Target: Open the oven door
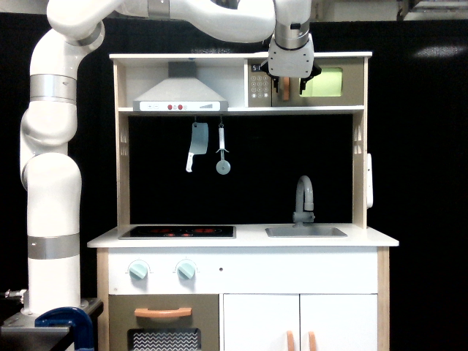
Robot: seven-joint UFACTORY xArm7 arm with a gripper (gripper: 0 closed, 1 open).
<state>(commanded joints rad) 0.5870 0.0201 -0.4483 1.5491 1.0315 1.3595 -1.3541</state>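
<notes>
glossy white jointed arm (45,153), silver-grey bands

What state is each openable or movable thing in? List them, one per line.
oven door: shut, flush with its frame.
tool: at the orange handle; open.
lower door: shut.
white cupboard doors: shut.
knobs: both in the same position.
cleaver: hanging on its hook.
</notes>
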